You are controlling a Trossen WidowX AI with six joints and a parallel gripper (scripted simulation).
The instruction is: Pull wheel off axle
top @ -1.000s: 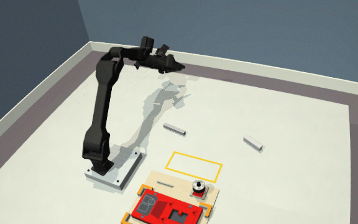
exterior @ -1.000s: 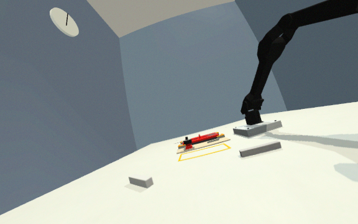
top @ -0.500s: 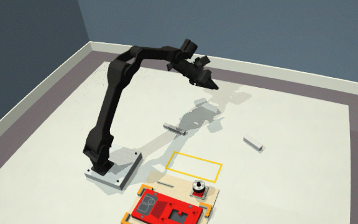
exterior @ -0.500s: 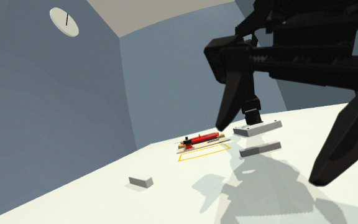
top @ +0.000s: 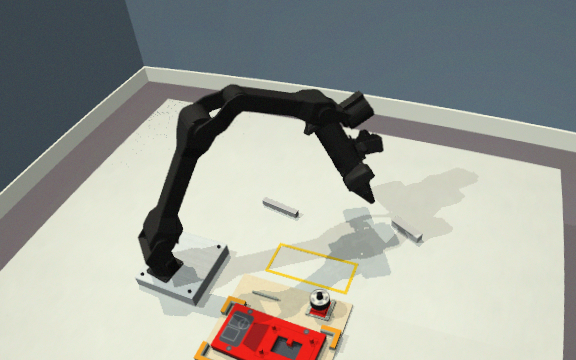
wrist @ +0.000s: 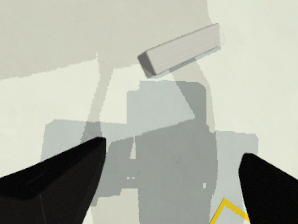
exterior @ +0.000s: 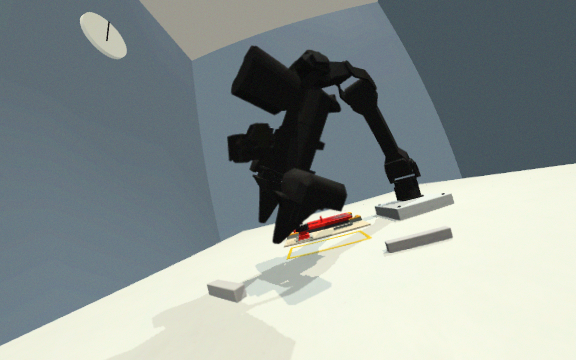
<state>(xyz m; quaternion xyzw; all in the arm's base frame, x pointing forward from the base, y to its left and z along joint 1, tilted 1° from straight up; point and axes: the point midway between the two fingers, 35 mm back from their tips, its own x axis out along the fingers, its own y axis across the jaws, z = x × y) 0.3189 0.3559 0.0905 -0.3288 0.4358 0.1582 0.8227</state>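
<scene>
Your gripper (top: 369,196) hung in the air with its fingers partly apart and nothing between them, tipped down toward the table (top: 468,300). The wheel (top: 320,299) sat on its upright axle over a red mount at the board's (top: 288,295) corner, at about seven o'clock from the gripper and well apart from it. The yellow marked area (top: 312,267) lay between them, just beside the board, presumably so the carry stays short. A grey block (top: 407,229) lay near the gripper's shadow.

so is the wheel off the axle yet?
No, in the top view the wheel sits on its red stand beside the yellow marked area, with the open gripper far off.
</scene>
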